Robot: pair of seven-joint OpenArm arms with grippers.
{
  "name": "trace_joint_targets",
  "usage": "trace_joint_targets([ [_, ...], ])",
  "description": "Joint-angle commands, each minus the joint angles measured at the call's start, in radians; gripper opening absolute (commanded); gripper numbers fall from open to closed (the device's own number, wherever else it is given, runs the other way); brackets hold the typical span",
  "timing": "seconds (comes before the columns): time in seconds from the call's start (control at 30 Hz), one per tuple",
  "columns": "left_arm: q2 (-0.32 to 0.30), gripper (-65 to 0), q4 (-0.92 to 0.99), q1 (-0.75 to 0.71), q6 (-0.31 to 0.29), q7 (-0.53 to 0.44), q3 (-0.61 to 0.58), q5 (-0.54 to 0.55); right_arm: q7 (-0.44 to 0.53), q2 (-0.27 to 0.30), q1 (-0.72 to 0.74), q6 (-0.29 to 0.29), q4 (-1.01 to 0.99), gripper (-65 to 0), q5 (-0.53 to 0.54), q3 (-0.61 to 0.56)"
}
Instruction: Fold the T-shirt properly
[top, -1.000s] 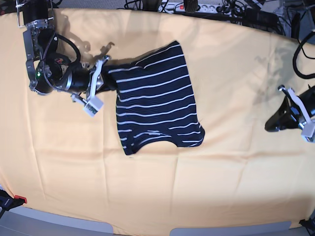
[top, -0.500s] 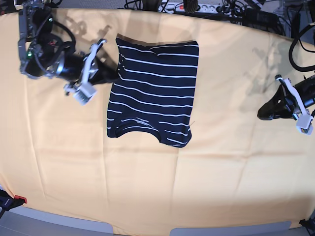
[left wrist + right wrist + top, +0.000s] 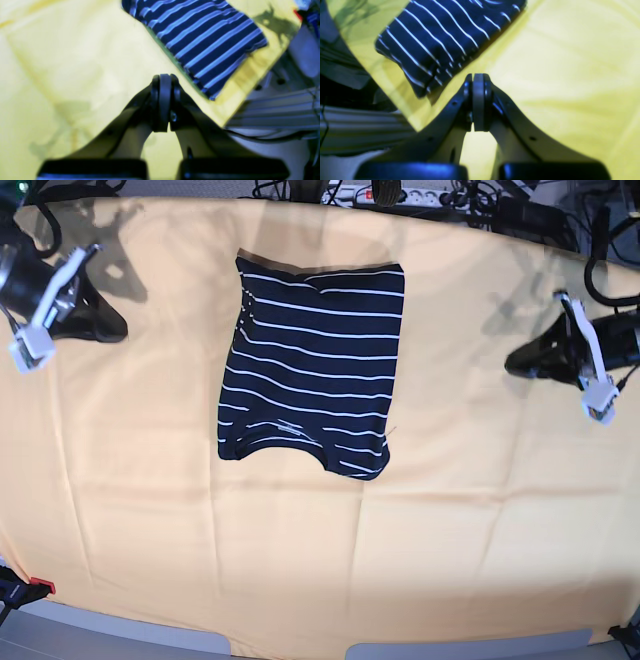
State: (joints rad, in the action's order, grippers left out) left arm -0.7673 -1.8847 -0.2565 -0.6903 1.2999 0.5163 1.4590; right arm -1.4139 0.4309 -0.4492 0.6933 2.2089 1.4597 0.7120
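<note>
From base, I see the T-shirt (image 3: 312, 365) folded flat mid-cloth (image 3: 300, 580), well apart from both grippers. Left wrist: my left gripper (image 3: 162, 102) is closed, empty, shirt ahead. Right wrist: right gripper (image 3: 478, 102) is closed, empty, the shirt's corner ahead.

Both black grippers (image 3: 518, 362) (image 3: 112, 332) have curved arms, screws and white wrist mounts.

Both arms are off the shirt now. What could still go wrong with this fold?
The T-shirt lies folded, but its near edge looks uneven, with one corner hanging lower, so the fold may not count as tidy. It lies near the middle of the yellow cloth; the shut right gripper is well clear of it.
</note>
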Motion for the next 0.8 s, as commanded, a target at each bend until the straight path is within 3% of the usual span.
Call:
trace_joint_targets([
  [0.0, -0.023, -65.0, -0.045, -0.013, -0.008, -0.014, 0.023, 0.025, 0.018, 0.015, -0.029, 0.005, 0.027, -65.0, 0.024, 0.037],
  [0.27, -0.023, -65.0, -0.269, -0.235, -0.006, 0.096, 0.117, 0.025, 0.018, 0.012, -0.327, -0.01, 0.059, -65.0, 0.024, 0.211],
  [0.4, -0.022, -65.0, -0.34, -0.389, 0.037, 0.096, 0.189, 0.025, 0.018, 0.013, -0.484, -0.008, 0.059, -65.0, 0.024, 0.218],
  [0.6, -0.013, -65.0, -0.419, -0.678, 0.036, 0.096, 0.292, 0.025, 0.018, 0.012, -0.695, -0.002, 0.058, -65.0, 0.024, 0.218],
  [0.77, 0.016, -65.0, -0.422, -0.88, 0.019, 0.096, 0.31, 0.025, 0.018, 0.013, -0.823, -0.002, 0.057, -65.0, 0.024, 0.218],
])
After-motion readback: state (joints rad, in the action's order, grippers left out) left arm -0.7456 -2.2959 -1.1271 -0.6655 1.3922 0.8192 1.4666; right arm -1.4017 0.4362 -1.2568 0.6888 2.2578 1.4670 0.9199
